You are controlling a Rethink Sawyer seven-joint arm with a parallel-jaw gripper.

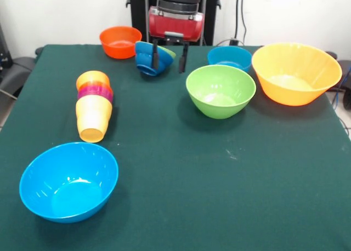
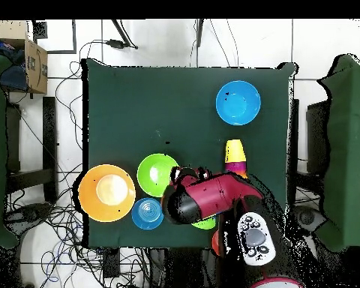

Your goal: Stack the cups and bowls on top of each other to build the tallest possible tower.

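My gripper (image 1: 169, 56) hangs open at the table's far side. Its right finger (image 1: 156, 52) shows in front of a tilted nest of dark blue and green bowls (image 1: 148, 59); the left finger is clear of it. A column of nested cups (image 1: 94, 106), yellow, purple, red-orange and orange-yellow, lies on its side at the left; it also shows in the overhead view (image 2: 235, 156). Loose bowls stand upright: light blue (image 1: 68, 181), green (image 1: 220, 90), large orange-yellow (image 1: 296, 73), smaller blue (image 1: 229, 57), orange-red (image 1: 120, 41). In the overhead view the arm (image 2: 213, 196) hides part of the gripper.
The green cloth table (image 1: 181, 196) has bare cloth across its near middle and right. In the overhead view, cables lie on the floor left of the table, with a cardboard box (image 2: 34, 66) at the top left and a dark chair (image 2: 349, 142) on the right.
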